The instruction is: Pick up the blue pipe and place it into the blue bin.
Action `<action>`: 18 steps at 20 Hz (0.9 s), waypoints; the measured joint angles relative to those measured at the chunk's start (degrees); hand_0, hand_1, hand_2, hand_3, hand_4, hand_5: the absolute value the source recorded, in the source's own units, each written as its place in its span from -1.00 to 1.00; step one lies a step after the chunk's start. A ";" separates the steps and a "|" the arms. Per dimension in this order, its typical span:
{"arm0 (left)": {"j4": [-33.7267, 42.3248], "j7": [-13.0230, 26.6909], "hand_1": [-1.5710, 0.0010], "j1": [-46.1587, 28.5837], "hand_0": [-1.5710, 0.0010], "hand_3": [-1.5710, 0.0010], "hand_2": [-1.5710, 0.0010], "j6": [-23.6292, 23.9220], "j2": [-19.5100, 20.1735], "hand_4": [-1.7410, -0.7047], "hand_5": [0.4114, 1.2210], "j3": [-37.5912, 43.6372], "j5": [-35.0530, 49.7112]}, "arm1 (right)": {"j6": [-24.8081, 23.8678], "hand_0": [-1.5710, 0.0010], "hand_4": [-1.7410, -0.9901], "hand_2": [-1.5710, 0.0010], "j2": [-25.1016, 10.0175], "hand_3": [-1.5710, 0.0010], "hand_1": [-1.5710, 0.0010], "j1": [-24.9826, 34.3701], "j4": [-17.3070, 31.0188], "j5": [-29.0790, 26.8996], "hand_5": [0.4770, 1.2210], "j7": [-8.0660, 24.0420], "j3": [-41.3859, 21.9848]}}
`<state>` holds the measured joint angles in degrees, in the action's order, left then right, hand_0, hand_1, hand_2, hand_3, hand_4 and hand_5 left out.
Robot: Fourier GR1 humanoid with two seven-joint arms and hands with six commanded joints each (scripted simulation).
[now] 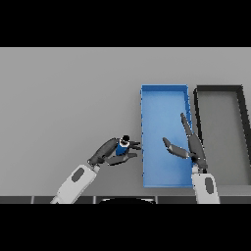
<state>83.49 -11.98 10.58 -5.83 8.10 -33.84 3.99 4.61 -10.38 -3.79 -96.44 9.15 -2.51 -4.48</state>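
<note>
Nearest the robot, the left hand (110,152) is curled around the blue pipe (122,144), fingers above and thumb below, so that only a short blue stub with a dark open end shows between them. The pipe sits in that grasp just left of the blue bin (147,98), close to the bin's left wall and towards its near half; whether it is already lifted clear of the grey table (63,98) cannot be told from this view. Its long axis seems to point roughly up and away from the palm (most of its length is hidden by the fingers, so this is a guess).

The right hand (188,147) hovers over the bin's right side with its fingers straight and spread and the thumb held out to the left, holding nothing.

The relation that matters: the bin lies directly to the right of the held pipe, just beside it, and the left hand is the one carrying it. My judgement is that the coming move is a short rightward carry over the near wall, then a release inside.

Farther right, beside the blue bin, stands a dark grey bin (218,89), which plays no part.
</note>
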 measured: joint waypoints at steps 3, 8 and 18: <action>2.92 1.48 -0.98 1.29 -0.97 -0.98 -0.98 -0.14 -1.27 -0.49 0.98 0.34 0.44 | -0.70 1.00 0.61 1.00 0.29 1.00 1.00 0.04 0.30 1.68 -0.79 -0.39 -0.78; 5.78 5.33 -0.99 2.93 -0.99 -0.99 -0.99 -1.54 -1.43 -0.48 0.99 0.50 -0.33 | -0.81 1.00 0.64 1.00 0.08 1.00 1.00 -0.18 0.43 1.88 -0.75 -1.27 -0.65; 7.30 8.27 -1.00 2.82 -1.00 -1.00 -1.00 -4.31 -2.35 -0.48 1.00 1.65 -0.97 | -8.60 1.00 0.48 1.00 6.78 1.00 1.00 -12.05 -6.62 4.90 -0.73 -3.00 -1.89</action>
<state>90.79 -3.71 13.41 -10.14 5.75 -32.19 3.03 -4.00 -3.60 -15.83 -103.06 14.05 -5.51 -6.37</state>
